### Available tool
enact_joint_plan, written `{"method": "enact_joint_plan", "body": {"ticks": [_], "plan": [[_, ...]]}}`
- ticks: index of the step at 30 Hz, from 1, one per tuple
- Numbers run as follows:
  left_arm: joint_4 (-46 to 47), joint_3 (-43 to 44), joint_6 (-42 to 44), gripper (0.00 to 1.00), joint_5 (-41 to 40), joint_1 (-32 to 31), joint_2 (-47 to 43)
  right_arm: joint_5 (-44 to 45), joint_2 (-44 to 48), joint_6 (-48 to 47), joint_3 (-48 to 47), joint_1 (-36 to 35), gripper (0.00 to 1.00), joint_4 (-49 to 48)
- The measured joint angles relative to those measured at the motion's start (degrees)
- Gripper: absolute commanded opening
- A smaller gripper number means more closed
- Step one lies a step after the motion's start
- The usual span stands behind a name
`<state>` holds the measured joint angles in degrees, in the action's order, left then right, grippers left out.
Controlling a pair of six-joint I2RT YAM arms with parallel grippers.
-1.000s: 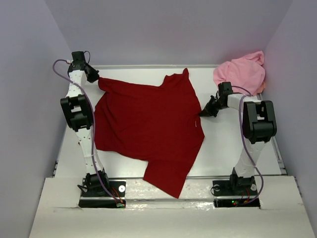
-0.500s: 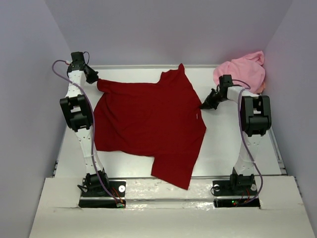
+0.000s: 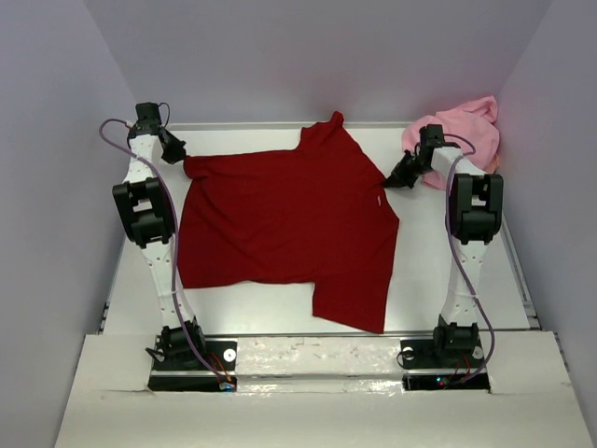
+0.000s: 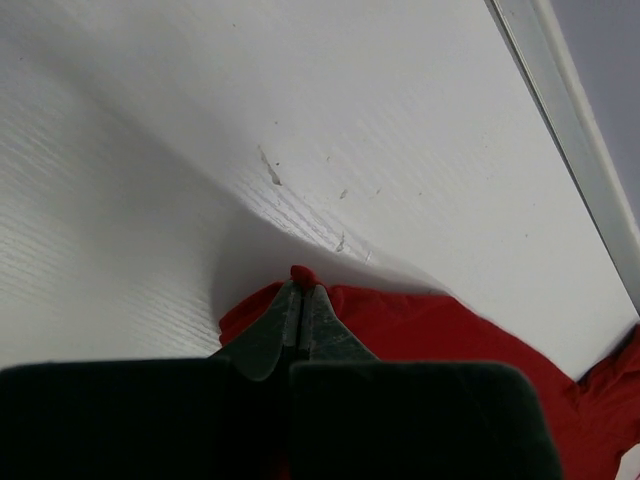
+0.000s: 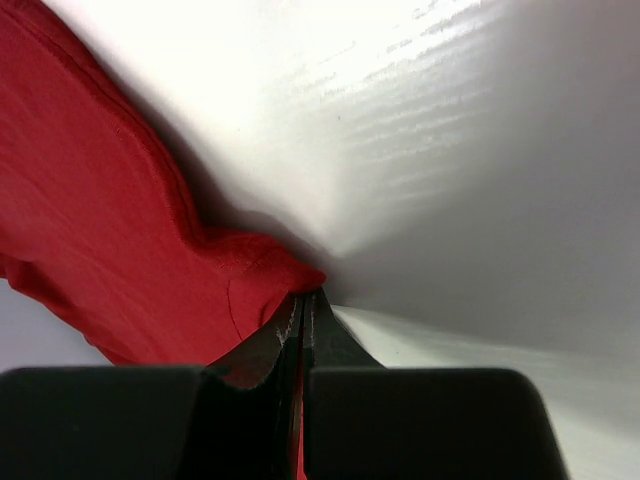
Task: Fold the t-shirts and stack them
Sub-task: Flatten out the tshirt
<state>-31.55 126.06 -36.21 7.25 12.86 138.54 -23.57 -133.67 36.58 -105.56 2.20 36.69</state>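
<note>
over on the left, the left gripper (image 3: 175, 147) sat at the far left corner of the table (image 3: 429, 271). its fingers were pressed together on a corner of the dark red t-shirt (image 3: 280, 219). in the left wrist view a small red nub of cloth poked out just past the closed tips, and the fabric fanned away below them.

across the middle, the dark red t-shirt was spread wide and mostly flat on the table, drawn taut between the two arms. its left corner was pulled to a point at the left gripper. one peak of cloth reached up to the far edge of the table. the near hem ran fairly straight on the left, then dropped into a longer flap on the right, reaching almost to the near edge. a tiny white tag showed near its right edge.

on the right, the right gripper (image 3: 394, 178) was clamped tight on the shirt's right edge. the right wrist view showed the tips together, with a fold of red bunched against them.

in the far right corner, the light pink t-shirt (image 3: 464, 133) lay in a crumpled heap, just behind the right arm's wrist.
</note>
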Motion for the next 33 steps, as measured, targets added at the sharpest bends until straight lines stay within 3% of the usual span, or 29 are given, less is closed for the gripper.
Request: {"method": "enact_joint_plan", "body": {"ticks": [5,10,12,27,33], "plan": [[-0.09,-1.03,0.00,0.05,-0.15,0.00,0.00,-0.04,-1.99,-0.52,-3.56,0.26,0.00,1.99],[1.27,-1.03,0.00,0.38,0.76,0.02,0.07,-0.04,-2.14,-0.83,-3.85,0.37,0.00,2.34],[1.75,-0.94,-0.02,0.43,0.98,0.02,0.15,-0.04,-2.14,-0.85,-3.82,0.37,0.00,2.34],[10.38,2.05,-1.01,0.45,8.96,0.83,4.07,-0.44,0.33,-0.87,0.70,0.68,0.00,1.05],[7.04,-6.73,-2.54,0.44,8.96,0.87,-1.27,-0.70,0.94,-1.14,1.88,0.76,0.00,0.50]]}}
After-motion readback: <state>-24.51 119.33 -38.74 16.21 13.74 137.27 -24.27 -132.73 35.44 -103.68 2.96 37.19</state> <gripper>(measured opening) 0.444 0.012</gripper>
